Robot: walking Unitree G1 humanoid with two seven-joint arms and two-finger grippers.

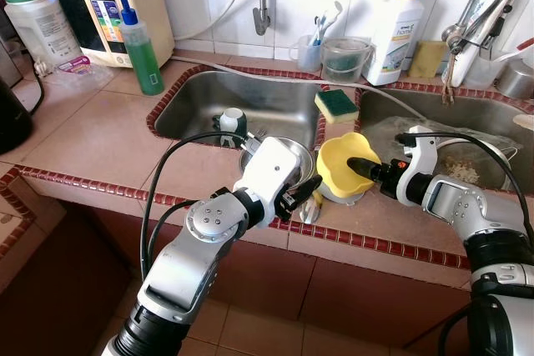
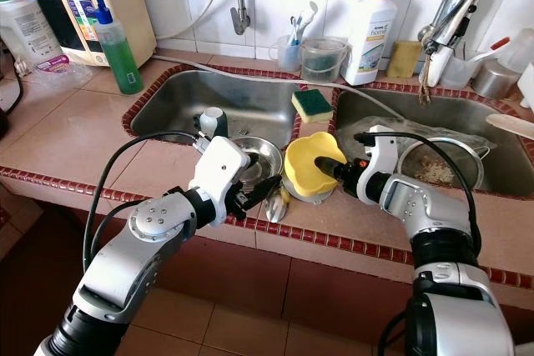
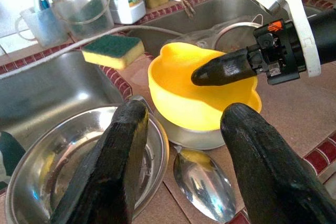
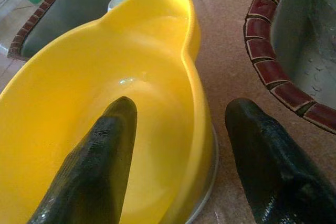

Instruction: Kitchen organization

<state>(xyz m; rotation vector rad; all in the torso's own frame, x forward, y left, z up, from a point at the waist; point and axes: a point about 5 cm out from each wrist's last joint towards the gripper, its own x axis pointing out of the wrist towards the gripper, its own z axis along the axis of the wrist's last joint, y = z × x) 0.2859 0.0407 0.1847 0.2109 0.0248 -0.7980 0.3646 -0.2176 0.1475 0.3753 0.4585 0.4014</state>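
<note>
Bright, even daylight washes the tiled counter and the yellow bowl [image 1: 345,166], with the white wall tiles behind it near overexposure and glare glinting off the steel bowl [image 3: 79,166] and the spoon [image 3: 203,183] lying just beside the yellow bowl. Soft, short shadows sit under the yellow bowl and beneath the counter edge in front of it, where the floor falls dim. In the wrist views the black fingers [image 4: 89,171] nearest the lens blur out of focus, while the yellow bowl beyond them stays fairly sharp, and straight lines bow towards the frame edges.
</note>
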